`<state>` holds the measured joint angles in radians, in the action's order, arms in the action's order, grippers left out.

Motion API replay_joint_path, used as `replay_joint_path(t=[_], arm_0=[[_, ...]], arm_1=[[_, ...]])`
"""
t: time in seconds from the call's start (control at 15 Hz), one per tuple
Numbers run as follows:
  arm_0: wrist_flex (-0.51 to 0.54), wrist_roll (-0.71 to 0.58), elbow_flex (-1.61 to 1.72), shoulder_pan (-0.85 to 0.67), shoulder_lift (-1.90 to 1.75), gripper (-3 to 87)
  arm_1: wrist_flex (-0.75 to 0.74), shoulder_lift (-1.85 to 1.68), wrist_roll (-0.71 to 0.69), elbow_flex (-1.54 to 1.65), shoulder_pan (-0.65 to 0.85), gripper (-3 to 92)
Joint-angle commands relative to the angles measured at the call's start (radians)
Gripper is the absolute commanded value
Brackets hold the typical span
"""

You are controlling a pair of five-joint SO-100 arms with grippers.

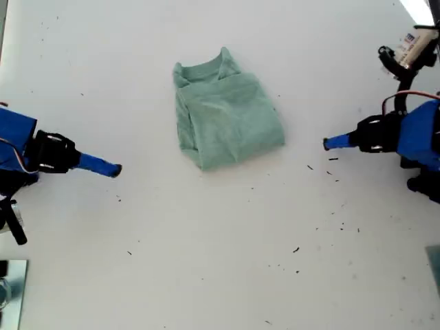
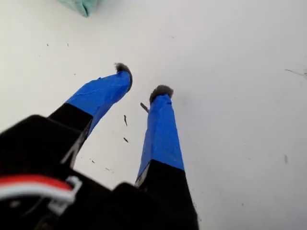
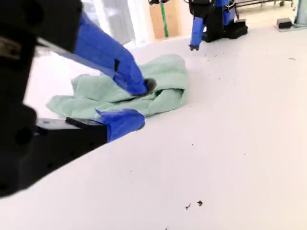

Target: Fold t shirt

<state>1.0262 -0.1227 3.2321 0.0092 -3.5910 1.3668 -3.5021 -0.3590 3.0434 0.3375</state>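
The t shirt (image 1: 227, 120) lies folded into a compact pale green bundle on the white table, a little behind centre in the exterior view, with its ribbed neck at the far end. My first gripper (image 1: 326, 144) hovers at the exterior view's right, a short way from the shirt. Its blue-taped fingers (image 2: 160, 124) stand apart around bare table, and only a corner of the t shirt (image 2: 79, 5) shows beyond my first gripper (image 2: 141, 80). My second gripper (image 1: 117, 170) is at the exterior view's left. My second gripper (image 3: 143, 103) is open and empty, short of the t shirt (image 3: 165, 79).
Small dark specks (image 1: 330, 172) dot the table near the first arm and toward the front. A white and black device (image 1: 409, 48) sits at the exterior view's far right corner. A metallic object (image 1: 10, 289) shows at its near left corner.
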Motion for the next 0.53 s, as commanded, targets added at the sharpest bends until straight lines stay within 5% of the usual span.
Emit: replay_joint_path(t=[0.0, 0.47], arm_0=[[0.002, -0.023, 0.011, 0.003, -0.011, 9.5], [0.002, -0.023, 0.011, 0.003, -0.011, 9.5]], arm_1=[[-0.015, -0.003, -0.336, 0.058, 0.008, 11.6], [-0.011, -0.003, -0.388, 0.055, 0.130, 10.3]])
